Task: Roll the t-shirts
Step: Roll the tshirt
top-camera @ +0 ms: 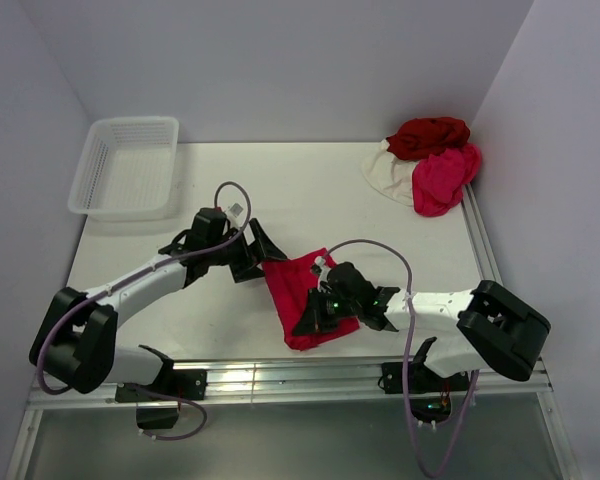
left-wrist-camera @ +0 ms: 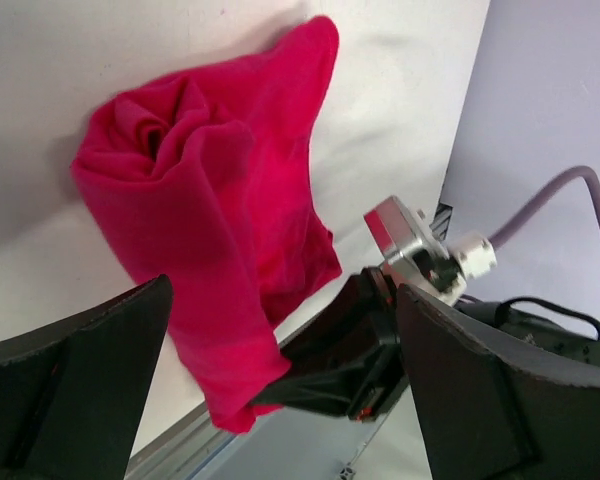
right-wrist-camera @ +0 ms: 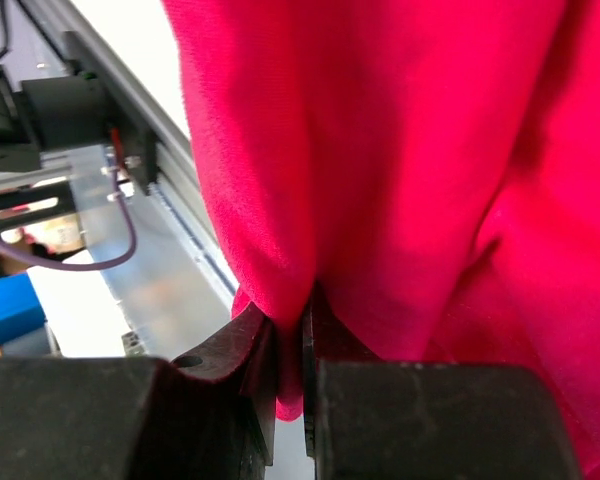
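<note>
1. Top view — we look down from above and behind the arm bases, far enough back to take in the whole table [top-camera: 310, 190].
2. Left wrist view: we look out between the fingers of the left gripper [left-wrist-camera: 282, 290], close over the crimson t-shirt [left-wrist-camera: 210, 200].
3. Right wrist view: we sit nearer still — that same shirt, common to all three views, fills the right of the frame.
</note>
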Robot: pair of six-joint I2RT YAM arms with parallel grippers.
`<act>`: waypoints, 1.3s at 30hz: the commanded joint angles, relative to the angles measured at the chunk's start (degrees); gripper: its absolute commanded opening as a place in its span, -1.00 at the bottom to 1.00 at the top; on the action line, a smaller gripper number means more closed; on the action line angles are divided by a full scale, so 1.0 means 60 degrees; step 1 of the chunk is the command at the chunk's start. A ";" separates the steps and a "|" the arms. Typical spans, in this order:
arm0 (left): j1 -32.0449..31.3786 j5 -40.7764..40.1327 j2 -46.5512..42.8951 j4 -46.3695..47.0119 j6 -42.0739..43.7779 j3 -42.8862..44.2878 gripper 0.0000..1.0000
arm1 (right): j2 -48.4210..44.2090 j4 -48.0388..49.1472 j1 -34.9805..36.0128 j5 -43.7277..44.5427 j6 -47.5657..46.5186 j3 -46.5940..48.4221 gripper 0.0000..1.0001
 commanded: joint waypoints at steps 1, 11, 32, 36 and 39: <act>-0.0249 -0.0635 0.0474 -0.0318 0.0249 0.0700 0.99 | -0.0012 0.0968 -0.0096 -0.0582 0.0199 -0.0014 -1.00; -0.0630 -0.1705 0.1559 -0.3187 0.1185 0.2428 0.99 | 0.0369 0.1539 -0.0257 -0.0933 0.0214 -0.0234 -1.00; -0.1391 -0.2979 0.3317 -0.5093 0.1304 0.4083 -0.81 | 0.0765 0.2285 -0.0272 -0.0919 0.0331 -0.0615 -1.00; -0.1568 -0.3870 0.3770 -0.6132 0.1216 0.5238 -0.99 | 0.1086 0.3106 -0.0257 -0.1241 0.0521 -0.0718 -1.00; -0.1582 -0.4369 0.3801 -0.6879 0.1113 0.5519 -0.99 | 0.1482 0.3064 -0.0199 -0.1315 0.0434 -0.0309 -1.00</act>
